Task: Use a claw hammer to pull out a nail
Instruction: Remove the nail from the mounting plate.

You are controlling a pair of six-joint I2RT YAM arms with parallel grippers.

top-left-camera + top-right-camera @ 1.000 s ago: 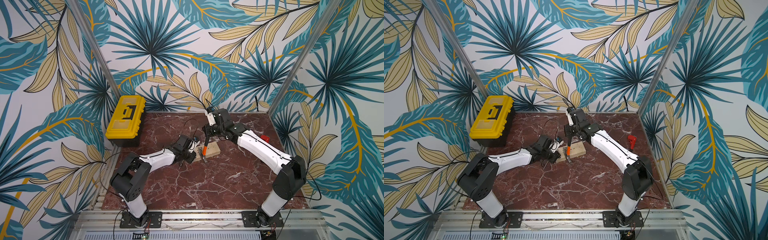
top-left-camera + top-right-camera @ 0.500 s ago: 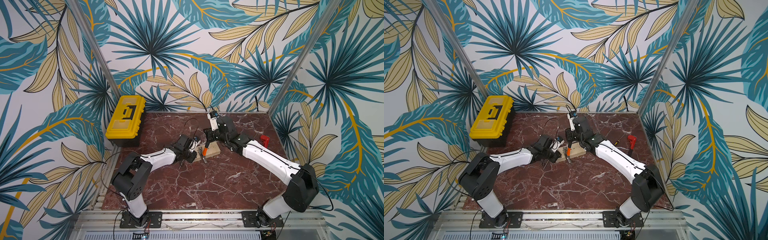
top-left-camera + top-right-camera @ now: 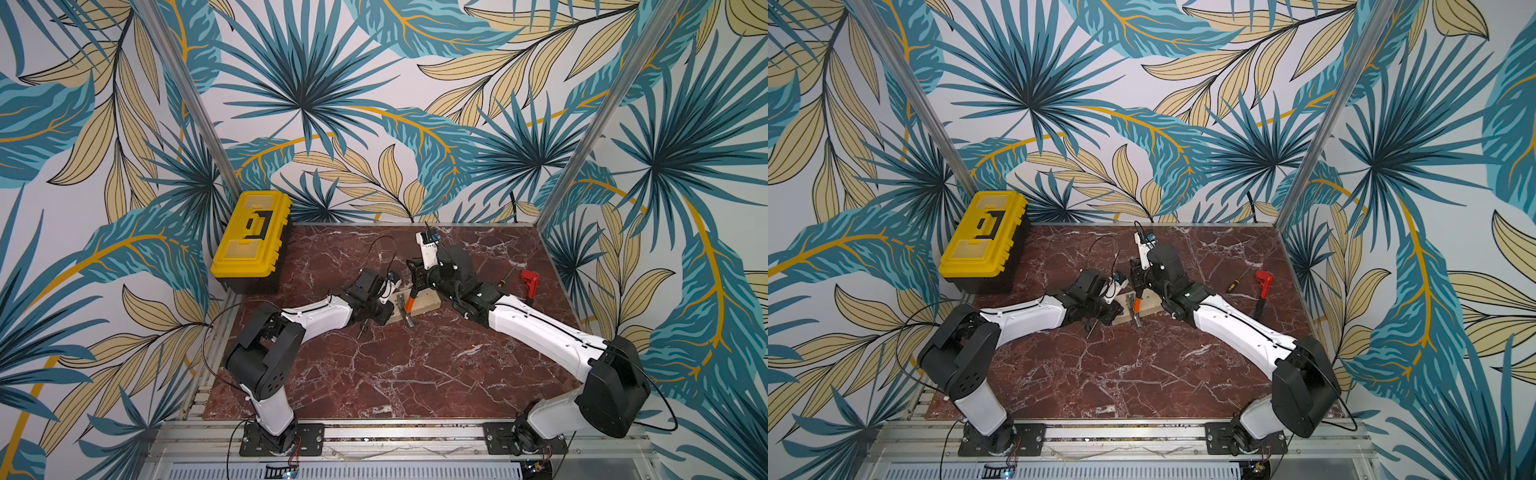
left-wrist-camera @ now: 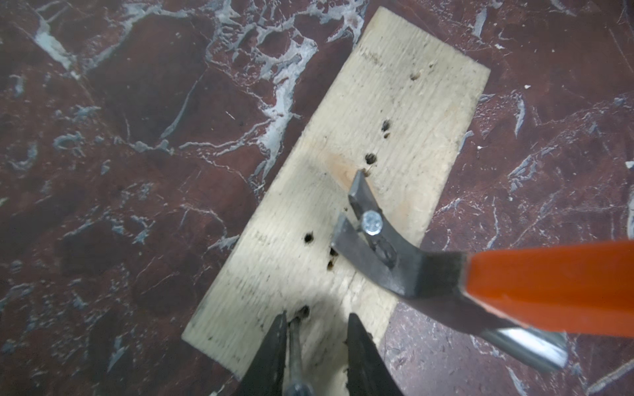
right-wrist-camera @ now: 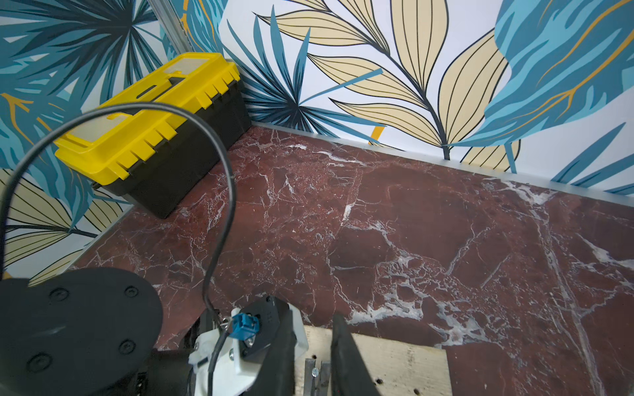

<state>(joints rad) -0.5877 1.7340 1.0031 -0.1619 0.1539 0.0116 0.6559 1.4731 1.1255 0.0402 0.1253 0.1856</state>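
Clenched tight, my right pincer (image 3: 416,277) grasps the claw hammer (image 4: 429,274) by the dark lower end of its handle, with the orange shaft slanting down toward the wooden board (image 4: 394,103) that lies on the desk (image 3: 415,374). The hammer's forked claw lies on the board with the nail (image 4: 372,223) seated in its slot, the nail head just above the steel, and the round striking face juts past the board's edge. My left pincer (image 4: 315,343) rests with jaws apart at the board's end. A thin metal rod (image 4: 294,343) lies against one finger, and I cannot tell whether it is gripped. I judge the hammer stiff and head-heavy: nothing will flex, but the weight sits far from my hold and will want to twist in my fingers. The rubber grip should resist slipping, and holding low on it gives the longest lever. Steel on a small nail head is slick, so the fork could slide off if I rock crookedly. The board looks light and may lift unless it is pressed down.
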